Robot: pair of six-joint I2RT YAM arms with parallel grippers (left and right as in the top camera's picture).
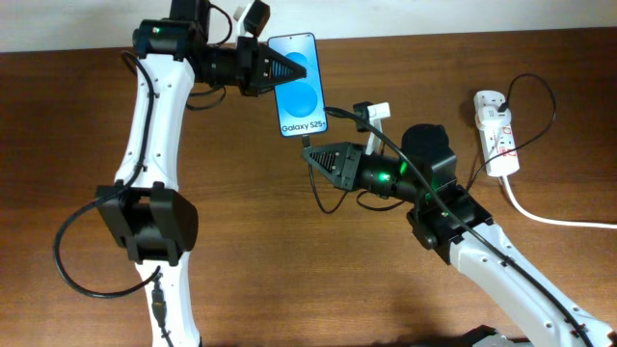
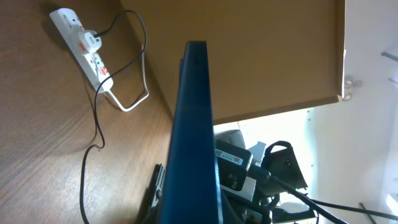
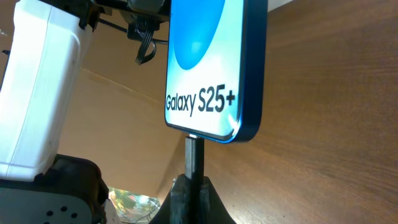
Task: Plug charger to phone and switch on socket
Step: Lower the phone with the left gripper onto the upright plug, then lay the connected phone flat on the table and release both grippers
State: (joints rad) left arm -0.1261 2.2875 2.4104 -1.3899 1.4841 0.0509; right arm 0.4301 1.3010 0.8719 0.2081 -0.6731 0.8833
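The phone, blue screen reading "Galaxy S25+", is held off the table by my left gripper, shut on its upper part. It shows edge-on in the left wrist view and from below in the right wrist view. My right gripper is shut on the charger's plug tip, which meets the phone's bottom edge. The black charger cable loops under the right arm. The white socket lies at the right, also top left in the left wrist view, with its adapter and red switch marks.
A thick white cord runs from the socket to the right edge. The left arm's base stands at the left, the right arm's body in the middle right. Brown wooden table all around.
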